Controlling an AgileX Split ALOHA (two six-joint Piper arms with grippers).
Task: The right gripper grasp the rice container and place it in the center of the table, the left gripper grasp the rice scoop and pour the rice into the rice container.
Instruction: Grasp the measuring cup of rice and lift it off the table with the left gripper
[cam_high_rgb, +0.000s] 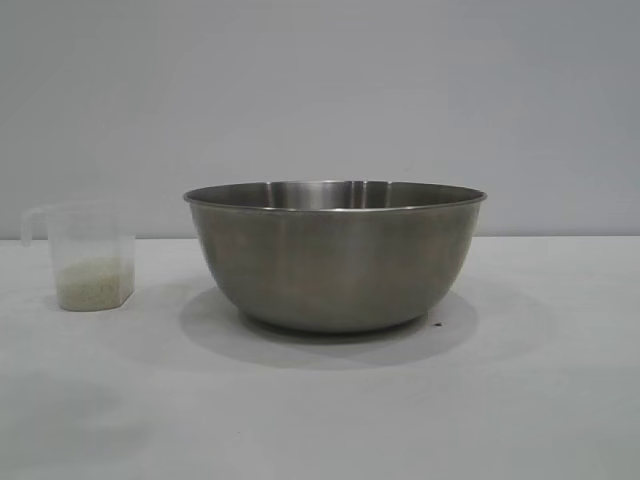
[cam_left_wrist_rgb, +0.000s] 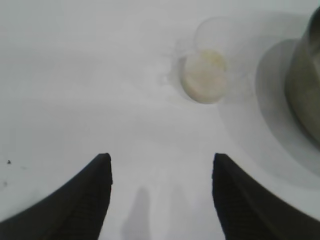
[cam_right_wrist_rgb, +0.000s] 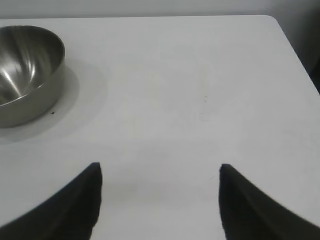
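The rice container (cam_high_rgb: 335, 255), a wide steel bowl, stands upright near the middle of the white table (cam_high_rgb: 520, 400). Its inside is seen empty in the right wrist view, rice container (cam_right_wrist_rgb: 22, 72). To its left stands the rice scoop (cam_high_rgb: 88, 255), a clear plastic cup with off-white rice (cam_high_rgb: 94, 283) in its bottom. From above, the left wrist view shows the rice scoop (cam_left_wrist_rgb: 212, 65) beside the bowl's wall (cam_left_wrist_rgb: 305, 85). My left gripper (cam_left_wrist_rgb: 161, 159) hovers open over bare table, short of the scoop. My right gripper (cam_right_wrist_rgb: 160, 167) hangs open over bare table, away from the bowl. Neither arm appears in the exterior view.
A plain grey wall (cam_high_rgb: 320, 90) rises behind the table. The table's far edge and a rounded corner (cam_right_wrist_rgb: 272, 20) show in the right wrist view, with dark floor beyond. A small dark speck (cam_right_wrist_rgb: 52, 113) lies by the bowl's base.
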